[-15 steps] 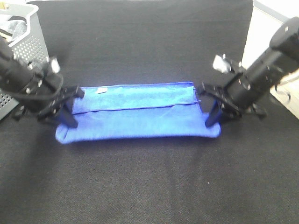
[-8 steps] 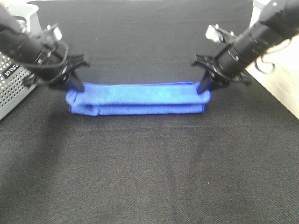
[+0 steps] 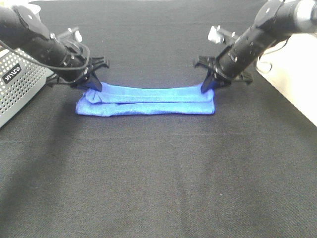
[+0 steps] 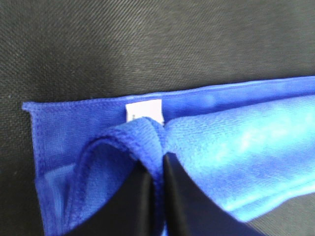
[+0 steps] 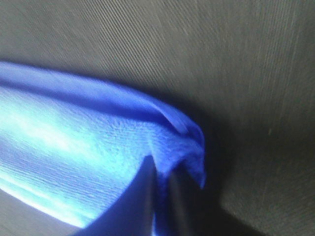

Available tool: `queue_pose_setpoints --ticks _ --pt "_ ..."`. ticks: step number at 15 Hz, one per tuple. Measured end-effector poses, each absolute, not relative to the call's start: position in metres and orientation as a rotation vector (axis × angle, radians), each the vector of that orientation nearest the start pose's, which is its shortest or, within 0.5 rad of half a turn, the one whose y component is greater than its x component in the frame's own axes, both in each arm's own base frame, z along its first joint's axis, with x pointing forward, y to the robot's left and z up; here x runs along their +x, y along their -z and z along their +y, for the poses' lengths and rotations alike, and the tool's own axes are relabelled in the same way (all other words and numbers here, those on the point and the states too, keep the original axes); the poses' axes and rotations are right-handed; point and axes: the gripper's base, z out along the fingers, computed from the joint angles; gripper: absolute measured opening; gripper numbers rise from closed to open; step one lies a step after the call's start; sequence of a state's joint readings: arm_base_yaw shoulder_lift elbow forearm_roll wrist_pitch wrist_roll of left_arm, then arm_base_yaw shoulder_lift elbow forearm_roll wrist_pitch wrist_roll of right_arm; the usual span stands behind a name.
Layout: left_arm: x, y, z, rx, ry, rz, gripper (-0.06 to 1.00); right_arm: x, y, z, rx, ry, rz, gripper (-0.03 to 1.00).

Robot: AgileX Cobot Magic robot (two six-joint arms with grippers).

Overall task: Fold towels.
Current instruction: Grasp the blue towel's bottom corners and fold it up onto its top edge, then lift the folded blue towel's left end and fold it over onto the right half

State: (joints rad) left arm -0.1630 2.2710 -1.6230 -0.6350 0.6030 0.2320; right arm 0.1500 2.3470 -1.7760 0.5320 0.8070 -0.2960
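Broadly, the view is filled by a black table [image 3: 158, 188] with a woven surface. A grey basket [image 3: 20, 94] with perforated walls is set at the far left edge, apart from the work.

The towel [image 3: 148, 101] is laid on the table's far half, about centred, and is already doubled into a narrow band of stacked layers. Its long axis is run left to right, with one short end pointed at each arm. The left end is bunched slightly; the right end is squarer.

The left gripper [image 3: 91, 84] is set on the band's far left corner. In the left wrist view its fingers [image 4: 182, 196] are drawn close together, with a raised ridge of cloth pinched between them. The right gripper [image 3: 208, 85] is set likewise on the far right corner. Its wrist view is blurred, but blue cloth is seen caught between near-closed jaws.

A white tag [image 4: 143, 111] is seen at the left short edge, just beyond the pinched ridge.

Handling, as judged: the towel is taken to be light, limp and soft, not fragile, and likely to cling to the woven surface rather than slide. Hold is best taken at the corners of a short end, with all layers pinched together, lest the stack be shed.
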Motion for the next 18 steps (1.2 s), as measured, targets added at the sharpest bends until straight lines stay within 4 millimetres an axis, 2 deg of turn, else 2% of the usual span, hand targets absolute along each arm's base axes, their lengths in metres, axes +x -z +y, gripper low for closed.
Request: queue_pose_setpoints --ticks 1,2,3,5,6,8,11,13,16,18 --pt "0.466 -0.122 -0.108 -0.083 0.611 2.675 0.29 0.476 -0.12 0.106 -0.177 -0.583 2.779 0.25" --pt "0.466 -0.121 -0.108 -0.083 0.611 2.676 0.5 0.476 -0.12 0.106 -0.172 -0.589 2.786 0.43" --pt "0.466 -0.121 -0.108 -0.083 0.611 2.676 0.5 0.476 -0.12 0.106 -0.172 -0.589 2.786 0.43" --pt "0.466 -0.124 -0.106 -0.099 0.616 2.674 0.85 0.475 -0.125 0.107 -0.178 -0.603 2.81 0.83" --pt "0.466 -0.128 -0.101 -0.112 0.612 2.673 0.88 0.474 -0.128 0.106 -0.203 -0.594 2.823 0.89" --pt "0.464 -0.137 -0.089 -0.117 0.589 2.695 0.9 0.469 -0.138 0.106 -0.243 -0.594 2.854 0.93" --pt "0.46 -0.135 -0.084 -0.078 0.566 2.751 0.91 0.465 -0.14 0.106 -0.239 -0.606 2.891 0.93" --pt "0.46 -0.127 -0.084 -0.077 0.559 2.769 0.91 0.465 -0.14 0.106 -0.238 -0.605 2.892 0.93" --pt "0.462 -0.103 -0.087 -0.096 0.55 2.789 0.91 0.466 -0.14 0.105 -0.232 -0.6 2.881 0.93" --pt "0.464 -0.1 -0.091 -0.107 0.56 2.775 0.9 0.467 -0.14 0.105 -0.227 -0.595 2.87 0.93"
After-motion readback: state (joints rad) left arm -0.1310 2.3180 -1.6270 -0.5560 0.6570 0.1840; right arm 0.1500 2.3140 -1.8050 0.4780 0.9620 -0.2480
